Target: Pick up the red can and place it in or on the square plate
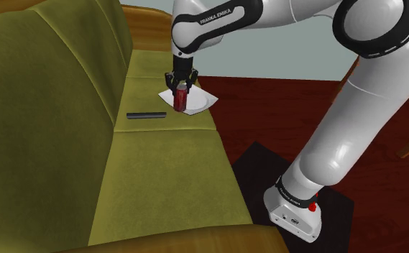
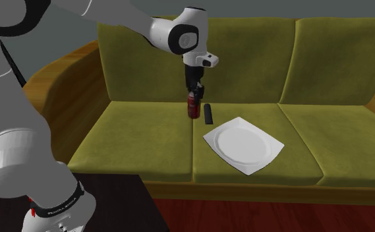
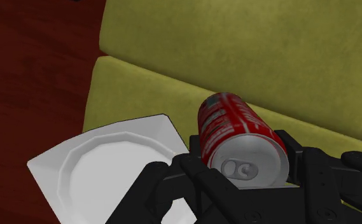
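My black gripper [image 2: 194, 91] is shut on a red can [image 2: 194, 105], clasping it near its silver top. The can hangs upright just above the olive couch seat. In the second exterior view the white square plate [image 2: 244, 145] lies on the middle cushion, to the right of the can and nearer the seat's front. From the shoulder view the can [image 1: 180, 98] overlaps the plate [image 1: 199, 103] under the gripper [image 1: 180, 82]. In the wrist view the can [image 3: 236, 130] sits between the fingers [image 3: 300, 162], with the plate [image 3: 109, 165] beside it.
A thin black remote [image 2: 208, 113] lies on the seat next to the can, near the backrest [image 2: 245, 53]; it is also in the shoulder view [image 1: 146, 115]. Wooden armrests [image 2: 51, 86] frame the couch. Dark red floor [image 1: 267, 108] and a black mat [image 1: 260, 180] lie in front.
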Motion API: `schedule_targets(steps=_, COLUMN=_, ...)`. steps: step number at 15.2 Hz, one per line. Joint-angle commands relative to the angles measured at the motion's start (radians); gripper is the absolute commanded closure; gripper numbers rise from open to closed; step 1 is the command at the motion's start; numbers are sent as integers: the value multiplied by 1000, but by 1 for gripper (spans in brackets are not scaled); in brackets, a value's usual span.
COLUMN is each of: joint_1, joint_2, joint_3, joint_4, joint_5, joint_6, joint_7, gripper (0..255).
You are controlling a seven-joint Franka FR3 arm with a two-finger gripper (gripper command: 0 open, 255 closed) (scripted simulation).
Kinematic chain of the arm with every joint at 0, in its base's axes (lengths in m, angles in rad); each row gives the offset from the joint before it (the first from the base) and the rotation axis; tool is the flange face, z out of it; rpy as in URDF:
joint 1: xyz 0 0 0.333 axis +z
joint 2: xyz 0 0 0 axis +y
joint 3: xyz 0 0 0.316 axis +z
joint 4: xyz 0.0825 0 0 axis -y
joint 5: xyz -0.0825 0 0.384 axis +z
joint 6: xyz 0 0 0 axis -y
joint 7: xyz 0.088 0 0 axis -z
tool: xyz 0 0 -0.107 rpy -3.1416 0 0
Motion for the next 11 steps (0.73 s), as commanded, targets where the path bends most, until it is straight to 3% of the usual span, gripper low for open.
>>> schedule_targets(steps=1, joint_1=-23, joint_2=39, joint_3=-21, joint_4=57, joint_5=-3, joint_6=-18, joint_7=-44, gripper=255)
schedule_targets(steps=11, joint_1=-125, joint_2=264, joint_3=-92, joint_4=399, joint_5=0, joint_6=-134, joint_7=-221, gripper=255)
